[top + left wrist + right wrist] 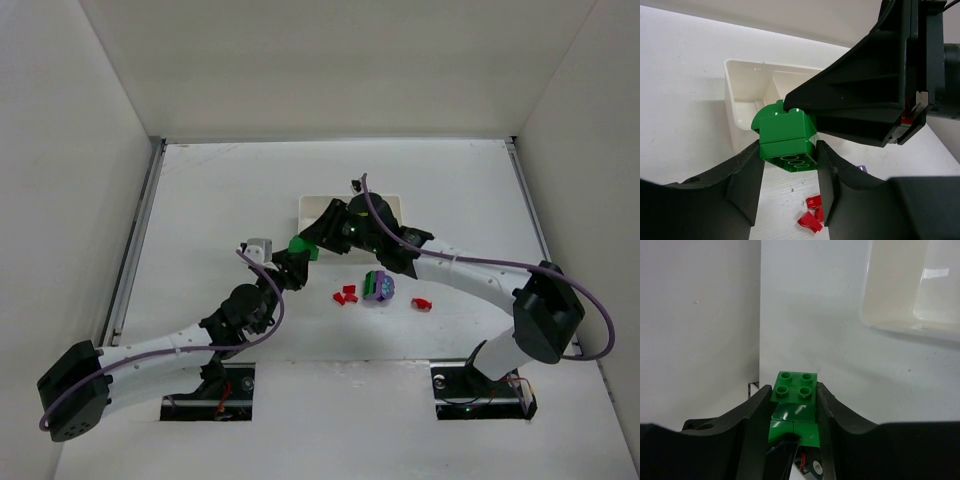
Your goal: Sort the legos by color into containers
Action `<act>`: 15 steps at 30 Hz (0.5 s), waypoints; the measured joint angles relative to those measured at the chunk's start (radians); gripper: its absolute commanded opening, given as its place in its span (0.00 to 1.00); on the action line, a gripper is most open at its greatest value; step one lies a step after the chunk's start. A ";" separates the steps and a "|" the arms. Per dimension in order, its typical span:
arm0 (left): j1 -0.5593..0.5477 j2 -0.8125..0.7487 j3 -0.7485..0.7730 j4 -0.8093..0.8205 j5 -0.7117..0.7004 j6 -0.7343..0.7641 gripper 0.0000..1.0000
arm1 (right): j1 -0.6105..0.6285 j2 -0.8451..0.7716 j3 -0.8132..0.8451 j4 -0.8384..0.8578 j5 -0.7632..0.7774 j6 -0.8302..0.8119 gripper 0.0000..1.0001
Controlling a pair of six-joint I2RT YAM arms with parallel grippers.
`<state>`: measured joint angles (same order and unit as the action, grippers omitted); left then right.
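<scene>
**A:** What does the piece look like?

**B:** It's a green brick stack, glossy, with square blocks clipped one on another and a rounded edge at its upper left. From the left wrist its hollow underside faces the camera, showing round tubes.

**A:** Who has it?

**B:** Both. The left hand is closed on the lower block, with a finger pressed to each side. The right hand is also narrowed onto it, its fingers tight against the sides.

**A:** What does the right wrist add?

**B:** Four studs on one face, which the left wrist doesn't show, and a corner of the white tray beyond.

**A:** And from above?

**B:** The stack sits just off the tray's near left corner, over the bench. Nearer the arms lie small red bricks and a purple-and-green cluster. The right arm hides much of the tray.
</scene>
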<state>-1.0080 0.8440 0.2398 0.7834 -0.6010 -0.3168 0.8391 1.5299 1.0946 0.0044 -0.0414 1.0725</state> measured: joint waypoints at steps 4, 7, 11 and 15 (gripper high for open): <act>-0.007 0.004 0.000 0.021 -0.001 -0.006 0.28 | 0.000 -0.017 -0.015 0.013 0.001 0.001 0.32; -0.012 0.011 0.000 0.027 -0.008 -0.009 0.30 | 0.000 -0.018 -0.017 0.013 0.001 0.000 0.32; -0.011 0.011 0.000 0.029 -0.011 -0.018 0.36 | 0.000 -0.018 -0.018 0.016 0.002 0.001 0.32; -0.011 0.011 0.000 0.038 -0.015 -0.022 0.36 | 0.002 -0.018 -0.018 0.025 0.006 0.000 0.32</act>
<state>-1.0187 0.8551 0.2398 0.8211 -0.6163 -0.3386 0.8413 1.5116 1.0771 0.0292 -0.0357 1.0729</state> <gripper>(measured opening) 0.377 0.431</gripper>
